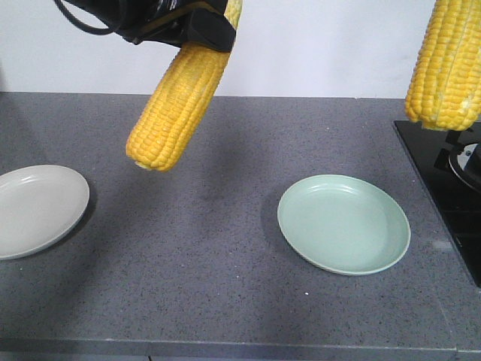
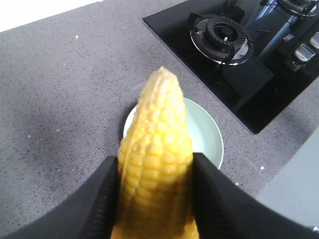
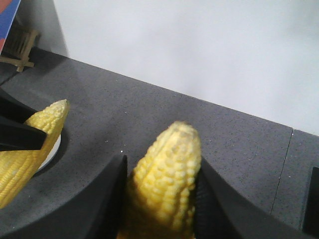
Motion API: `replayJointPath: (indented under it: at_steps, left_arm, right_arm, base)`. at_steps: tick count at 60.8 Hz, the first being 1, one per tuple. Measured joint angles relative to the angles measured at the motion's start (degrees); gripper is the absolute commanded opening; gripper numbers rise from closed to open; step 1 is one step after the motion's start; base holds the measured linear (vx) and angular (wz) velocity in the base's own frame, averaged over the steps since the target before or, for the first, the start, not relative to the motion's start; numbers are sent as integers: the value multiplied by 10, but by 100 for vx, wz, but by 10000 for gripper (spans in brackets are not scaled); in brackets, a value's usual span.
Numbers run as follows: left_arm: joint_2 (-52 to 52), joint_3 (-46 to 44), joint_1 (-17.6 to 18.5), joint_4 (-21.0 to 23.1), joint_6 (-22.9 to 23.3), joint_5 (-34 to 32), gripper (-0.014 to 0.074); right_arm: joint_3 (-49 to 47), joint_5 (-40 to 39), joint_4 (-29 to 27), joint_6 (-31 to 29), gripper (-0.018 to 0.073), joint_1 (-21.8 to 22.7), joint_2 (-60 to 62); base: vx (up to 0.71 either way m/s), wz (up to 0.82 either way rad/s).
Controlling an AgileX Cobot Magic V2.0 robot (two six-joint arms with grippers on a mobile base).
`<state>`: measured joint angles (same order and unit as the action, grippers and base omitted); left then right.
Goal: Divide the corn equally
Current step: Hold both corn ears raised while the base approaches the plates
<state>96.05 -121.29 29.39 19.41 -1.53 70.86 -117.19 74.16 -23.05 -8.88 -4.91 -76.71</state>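
Hanging in the upper left of the front view, one cob of corn (image 1: 179, 101) tilts down over the grey tabletop (image 1: 210, 248), pinched between the black fingers (image 2: 94, 199) of the left gripper (image 2: 155, 194). A second cob (image 1: 445, 64) dangles at the upper right, above the edge of the black stove (image 1: 443, 188); the right gripper (image 3: 162, 199) has its fingers (image 3: 112, 199) clamped on it. Below, a green plate (image 1: 344, 223) sits right of centre and a beige plate (image 1: 34, 209) at the left edge, well apart.
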Motion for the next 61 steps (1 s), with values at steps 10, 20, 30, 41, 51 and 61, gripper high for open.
replayJointPath:
  at_steps: [10, 20, 30, 41, 51, 61]
  left_arm:
    - [0, 0, 0, 0, 0, 0, -7]
    - [0, 0, 0, 0, 0, 0, -7]
    - [0, 0, 0, 0, 0, 0, -7]
    - [0, 0, 0, 0, 0, 0, -7]
    - [0, 0, 0, 0, 0, 0, -7]
    - [0, 0, 0, 0, 0, 0, -7]
  right_arm:
    - [0, 0, 0, 0, -4, 0, 0]
    - [0, 0, 0, 0, -4, 0, 0]
    - [0, 0, 0, 0, -4, 0, 0]
    - [0, 0, 0, 0, -4, 0, 0]
    - [0, 0, 0, 0, -4, 0, 0]
    - [0, 0, 0, 0, -4, 0, 0]
  base:
    - [4, -1]
    - [3, -1]
    - [3, -1]
    - [3, -2]
    - [4, -3]
    - [4, -3]
